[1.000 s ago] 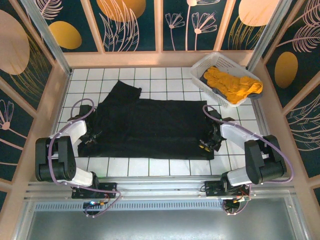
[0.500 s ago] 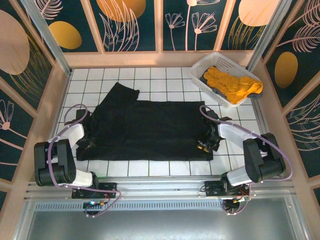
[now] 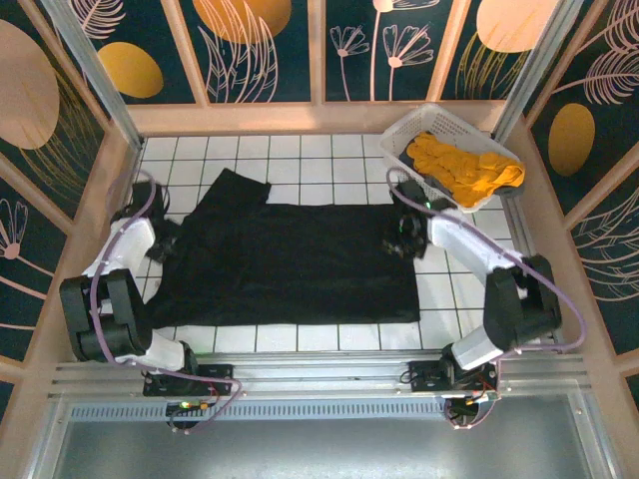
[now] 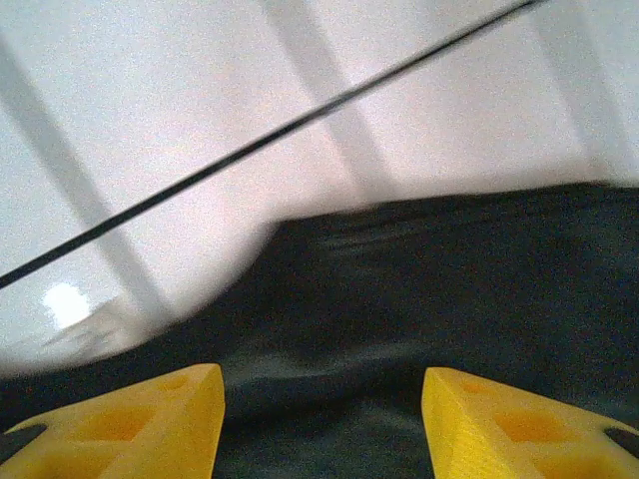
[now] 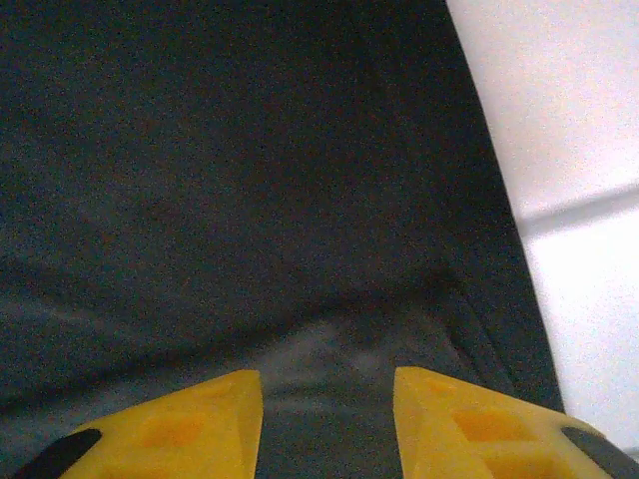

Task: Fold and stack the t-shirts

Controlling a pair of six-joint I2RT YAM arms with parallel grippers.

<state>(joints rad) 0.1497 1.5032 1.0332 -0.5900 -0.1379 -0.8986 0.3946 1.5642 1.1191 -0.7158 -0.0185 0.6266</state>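
Tiled table (image 3: 300, 337): white and glossy, judged slippery; cloth liable to slide instead of creasing under a drag. Black t-shirt (image 3: 290, 261): spread flat across the table centre, one sleeve jutting toward 11 o'clock, near hem roughly straight; judged folded in half lengthwise, first fold done. Risks here: top layer alone pinched and lower layer left behind, or a skewed fold from one end lifted ahead of the other. White lattice basket (image 3: 395, 148): at 1 o'clock, just beyond the shirt's far right corner; open to a knock from a sweep nearby. Mustard-orange t-shirt (image 3: 464, 165): heaped in that basket, part draped over the 3 o'clock rim; liable to spill or snag if the basket is nudged. Left gripper (image 3: 163, 243): at the shirt's 9 o'clock edge, jaws well apart above black cloth beside bare tile, nothing clamped; risk of closing past the edge and missing. Right gripper (image 3: 397, 237): at the shirt's 2 o'clock corner, jaws apart though narrower, pale wrinkle leading into the gap, no clamp evident; risk of seizing a bunch instead of a clean edge.
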